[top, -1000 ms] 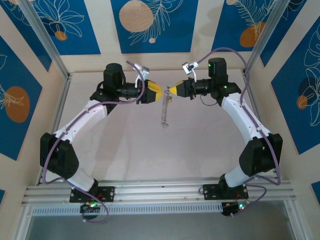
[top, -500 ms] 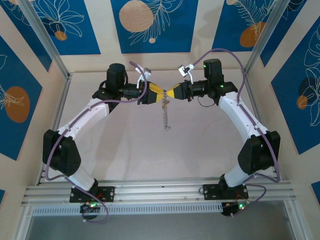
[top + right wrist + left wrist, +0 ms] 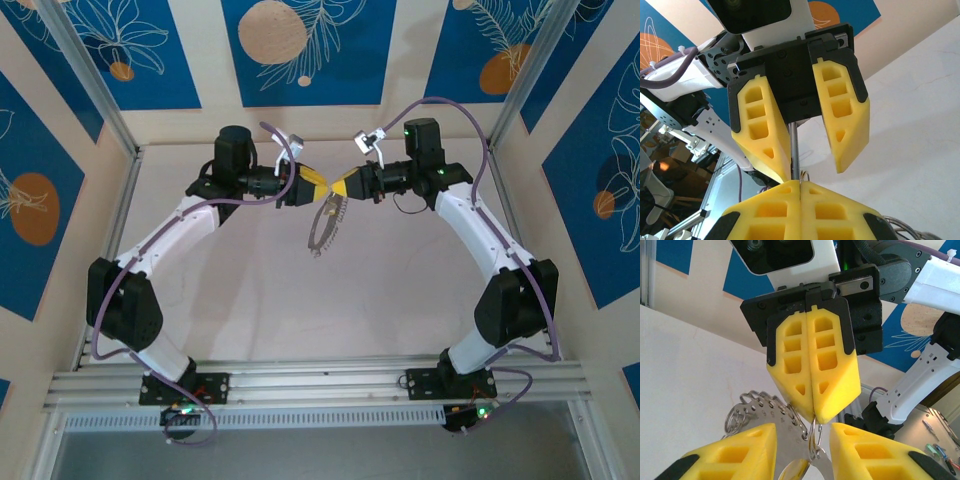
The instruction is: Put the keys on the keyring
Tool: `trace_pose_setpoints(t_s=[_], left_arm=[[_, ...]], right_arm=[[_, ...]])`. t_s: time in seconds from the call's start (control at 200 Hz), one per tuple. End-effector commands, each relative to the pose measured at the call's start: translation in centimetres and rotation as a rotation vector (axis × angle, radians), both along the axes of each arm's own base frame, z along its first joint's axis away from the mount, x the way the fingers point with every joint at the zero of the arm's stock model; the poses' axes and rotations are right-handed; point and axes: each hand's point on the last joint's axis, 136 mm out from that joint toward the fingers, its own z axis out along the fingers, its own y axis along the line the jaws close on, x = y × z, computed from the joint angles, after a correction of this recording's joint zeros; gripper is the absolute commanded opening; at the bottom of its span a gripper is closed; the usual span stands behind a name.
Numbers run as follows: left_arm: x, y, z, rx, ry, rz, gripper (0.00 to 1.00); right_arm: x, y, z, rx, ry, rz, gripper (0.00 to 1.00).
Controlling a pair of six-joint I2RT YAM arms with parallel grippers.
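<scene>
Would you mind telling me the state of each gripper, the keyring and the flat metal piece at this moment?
left gripper: open, jaws either side of a flat metal piece, not clamping it.
right gripper: shut on the keyring.
flat metal piece: dangling from the keyring, curved.
</scene>
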Motion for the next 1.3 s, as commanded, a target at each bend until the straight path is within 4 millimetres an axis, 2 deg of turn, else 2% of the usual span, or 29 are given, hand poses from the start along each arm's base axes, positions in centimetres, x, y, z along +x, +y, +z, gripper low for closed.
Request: trace_pose_setpoints(t_s=[0.0,0.095,0.285,0.605,0.915,1.03,1.095,1.17,1.295], left_arm=[[-0.6,-0.5,1.4,-0.029,-0.04,-0.043,0.3],[-0.9,-0.7,1.4,-0.03,-0.04,-0.053,0.24],[-1.3,-0.7,1.1,-0.029,-0.035,-0.067,0.2],[-2.0,-0.7,0.5,-0.026,-0.026,-0.09,0.19],[-2.1,-0.9,0.2,-0.024,-0.028,-0.096,0.0],[-1.8,-1.0,0.4,-0.03,-0.039,-0.075,0.0],[-1.4,-0.9,0.6,-0.042,-0.05,-0.044,0.0],[-1.1,-0.8,1.1,-0.076,-0.06,-0.017,0.0],[-1.0,-0.7,2.3,-0.149,-0.056,-0.002,0.0]], right_arm=[[-0.6,0.3,1.3,0.028,-0.03,0.043,0.0],[-0.5,0.3,1.3,0.027,-0.033,0.041,0.0],[-0.3,0.2,1.3,0.024,-0.035,0.031,0.0],[0.1,0.2,1.2,0.022,-0.036,0.017,0.0],[0.2,0.3,1.3,0.028,-0.035,0.021,0.0],[0.3,0.1,1.8,0.029,-0.033,-0.001,0.0],[0.6,-0.8,2.3,0.044,-0.037,-0.038,0.15],[0.8,-2.3,3.2,0.071,-0.058,-0.097,0.26],[0.1,-4.4,3.8,0.092,-0.092,-0.199,0.33]])
